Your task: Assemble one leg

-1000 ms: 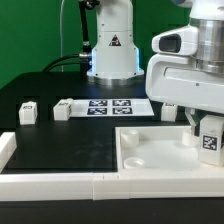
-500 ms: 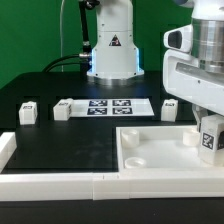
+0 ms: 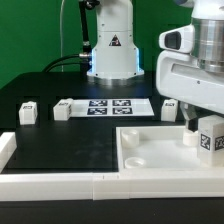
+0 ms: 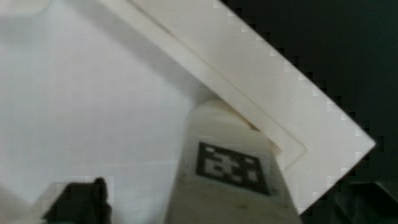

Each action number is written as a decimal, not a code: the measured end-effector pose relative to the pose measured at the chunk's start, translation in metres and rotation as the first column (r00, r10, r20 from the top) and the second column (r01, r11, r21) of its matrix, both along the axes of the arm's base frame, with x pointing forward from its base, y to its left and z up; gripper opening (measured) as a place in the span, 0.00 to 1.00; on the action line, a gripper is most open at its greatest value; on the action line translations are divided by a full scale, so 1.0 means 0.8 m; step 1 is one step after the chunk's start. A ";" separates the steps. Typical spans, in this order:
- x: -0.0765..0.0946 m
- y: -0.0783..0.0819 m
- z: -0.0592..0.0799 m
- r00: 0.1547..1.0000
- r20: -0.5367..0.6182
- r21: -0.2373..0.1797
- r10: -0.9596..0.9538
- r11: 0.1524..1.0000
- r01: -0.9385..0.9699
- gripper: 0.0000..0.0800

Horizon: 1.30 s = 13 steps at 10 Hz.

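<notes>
Covering most of the scene is a black table [image 3: 60, 145] with a green wall [image 3: 30, 40] behind it and white rails [image 3: 50, 183] along its near edge. At the far side stands the arm's base [image 3: 110, 45], and in front of that lies the marker board [image 3: 112, 106]. A large white panel [image 3: 150, 150] with round corner recesses lies under the gripper [image 3: 205, 135], which hangs low over the panel's corner at the exterior view's right. Spare posts [image 3: 62, 110] stand well apart from the fingers, near the marker board. The leg [image 3: 211, 137] is a small white post, upright, with a square black-and-white marker on its side; it sits between the fingers, in the panel's corner recess. In the wrist view the leg [image 4: 231, 165] stands in the white panel [image 4: 89, 100] by its edge, one dark finger [image 4: 79, 200] beside it. The fingers are wide open around the leg.
</notes>
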State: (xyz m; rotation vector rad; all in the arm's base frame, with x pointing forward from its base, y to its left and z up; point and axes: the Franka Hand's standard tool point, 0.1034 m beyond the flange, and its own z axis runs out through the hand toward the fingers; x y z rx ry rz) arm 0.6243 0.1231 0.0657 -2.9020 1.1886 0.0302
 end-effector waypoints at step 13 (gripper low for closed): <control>-0.003 -0.007 -0.001 0.527 -0.021 0.016 0.850 0.527 -0.850 0.42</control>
